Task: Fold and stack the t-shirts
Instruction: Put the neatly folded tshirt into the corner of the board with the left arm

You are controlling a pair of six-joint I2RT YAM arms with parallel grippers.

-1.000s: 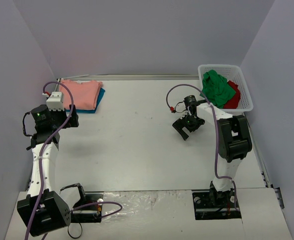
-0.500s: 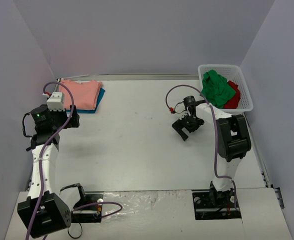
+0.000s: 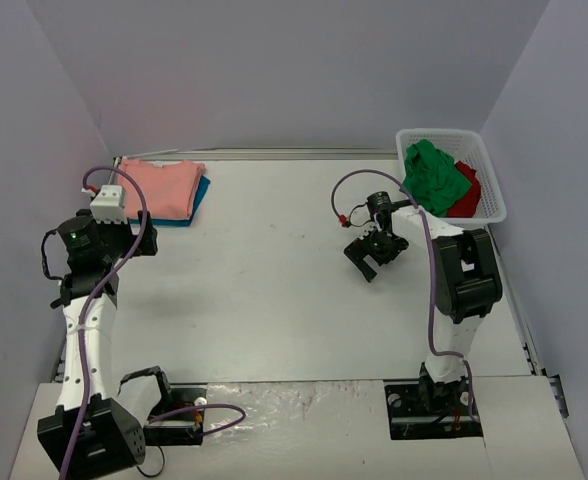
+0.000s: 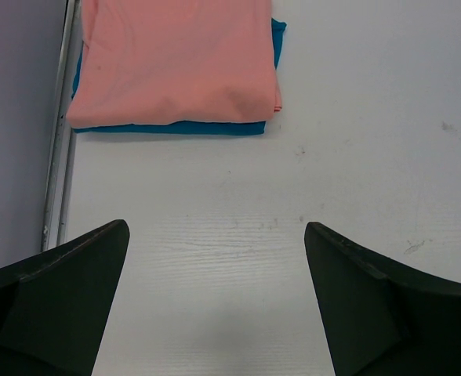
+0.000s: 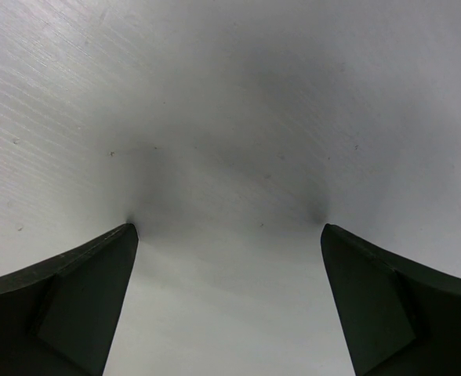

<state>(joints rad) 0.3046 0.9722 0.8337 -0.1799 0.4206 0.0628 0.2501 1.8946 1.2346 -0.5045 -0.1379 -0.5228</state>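
A folded salmon-pink t-shirt (image 3: 162, 187) lies on a folded teal-blue t-shirt (image 3: 201, 196) at the table's back left. The left wrist view shows the pink one (image 4: 176, 59) covering the teal one (image 4: 176, 128) except for a thin edge. My left gripper (image 3: 147, 239) hovers just in front of that stack, open and empty (image 4: 216, 227). A crumpled green t-shirt (image 3: 434, 178) and a red t-shirt (image 3: 467, 196) sit in the basket. My right gripper (image 3: 366, 262) hangs low over bare table, left of the basket, open with nothing between its fingers (image 5: 228, 229).
The white mesh basket (image 3: 439, 133) stands at the back right corner against the wall. A metal rail (image 4: 58, 157) runs along the table's left edge beside the stack. Purple cables loop off both arms. Walls close in on three sides.
The left arm has risen slightly. The right gripper has barely moved. Both stay open.
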